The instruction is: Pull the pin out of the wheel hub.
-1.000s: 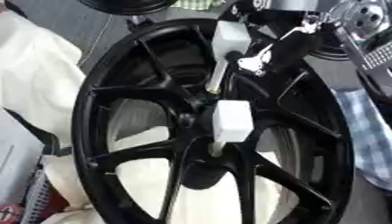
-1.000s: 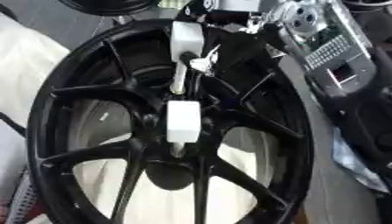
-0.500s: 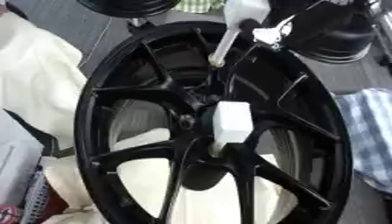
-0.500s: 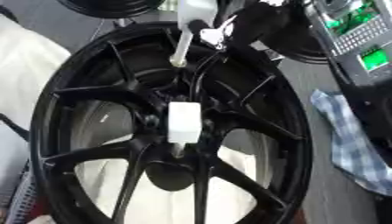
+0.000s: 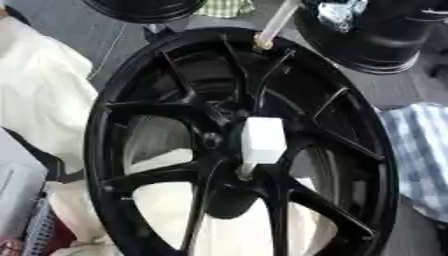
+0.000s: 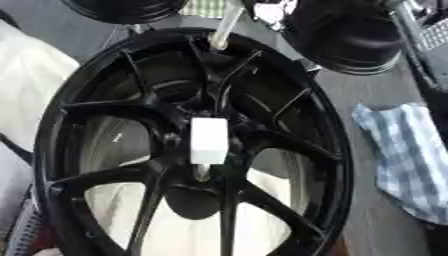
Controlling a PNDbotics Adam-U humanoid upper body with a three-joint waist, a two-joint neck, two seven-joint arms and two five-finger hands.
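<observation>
Centrally in both eye views lies one large black wheel (image 5: 236, 145), glossy, with thin forked spokes running from its hub (image 5: 229, 150) to the rim. Two white pins are visible. One pin (image 5: 261, 142) stands in the hub: a blocky white head on a short pale stem that goes down into the hub's middle. The other pin (image 5: 274, 25) is a slim white rod with a yellowish tip, tilted, its lower end just above the wheel's far rim and its upper end running out of the top edge. Beside that upper end, a silvery part of the right hand (image 5: 337, 12) shows against a second black wheel (image 5: 376, 35) at the top right; whether its fingers pinch the rod cannot be told. A third black wheel (image 5: 144, 7) shows at the top left. One blue checked cloth (image 6: 407, 160) lies on the grey bench (image 6: 359, 90) at the right, and pale cream sheeting (image 5: 44, 95) lies on the left and under the spokes.
</observation>
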